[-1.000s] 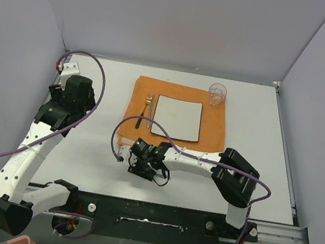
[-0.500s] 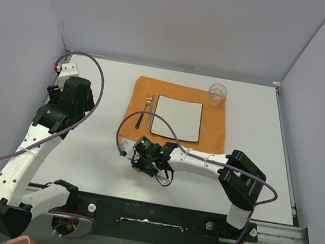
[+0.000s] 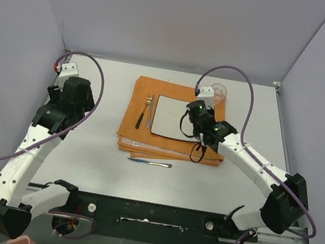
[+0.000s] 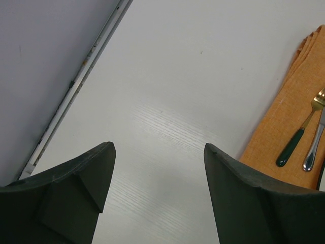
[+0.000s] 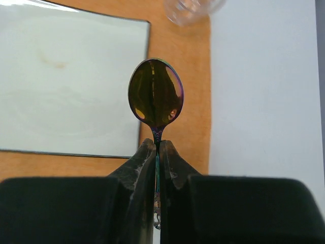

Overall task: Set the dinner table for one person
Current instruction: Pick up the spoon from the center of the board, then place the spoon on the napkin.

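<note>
Grey-white and mostly bare, the dinner table (image 3: 96,149) carries an orange cloth (image 3: 132,123) at its far middle, with a square plate (image 3: 169,120) on it, a fork (image 3: 144,112) left of the plate and a glass (image 5: 193,9) at the cloth's far right corner. A knife (image 3: 150,163) lies on bare tabletop just near of the cloth. The right gripper (image 5: 156,152) is clamped on the thin handle of a spoon (image 5: 155,94), its bowl over the plate's right edge. The left gripper (image 4: 158,152) hangs with fingers apart, holding nothing, over the table's left side. So narrow a hold could let the spoon swivel or land on the plate's rim, and the wrist could knock the nearby glass.
</note>
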